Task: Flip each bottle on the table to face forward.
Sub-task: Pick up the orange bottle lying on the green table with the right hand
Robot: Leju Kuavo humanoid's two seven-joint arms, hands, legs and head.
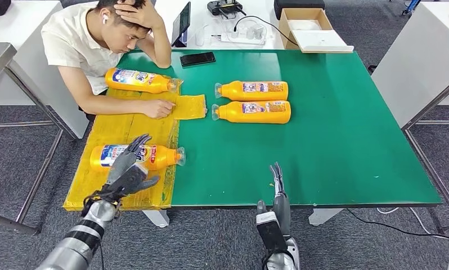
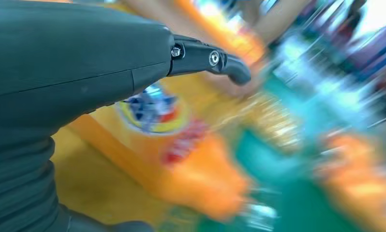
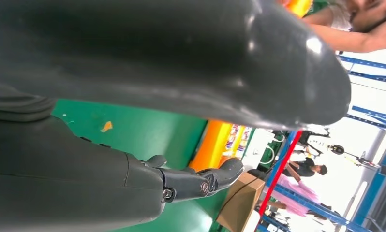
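Left hand (image 1: 128, 170): over the near-left bottle (image 1: 137, 157), fingers spread across its label, not closed round it. Holds nothing that I can see. Left wrist view is motion-blurred; contact cannot be confirmed there.
Right hand (image 1: 277, 197): at the near table edge, fingers straight and pointing away from the robot, holding nothing. Well apart from every bottle.
Near-left bottle: lies on its side on the yellow mat (image 1: 98, 180), long axis across the table, cap toward the green surface, colourful label up.
Far-left bottle (image 1: 140, 80): same lie, on the mat's far end, just beside the person's forearm (image 1: 118, 104).
Centre pair (image 1: 251, 101): two bottles side by side on the green table (image 1: 351, 140), long axes parallel, caps toward the mat, plain printed labels up. Judged the ones that need turning.
Key relation: near-left bottle sits directly under and ahead of the left hand; left arm is far nearer than right.
Next move (judgement): the left hand draws back from the near-left bottle, leaving it lying.
Risk (judgement): round body may roll off toward the mat's edge.
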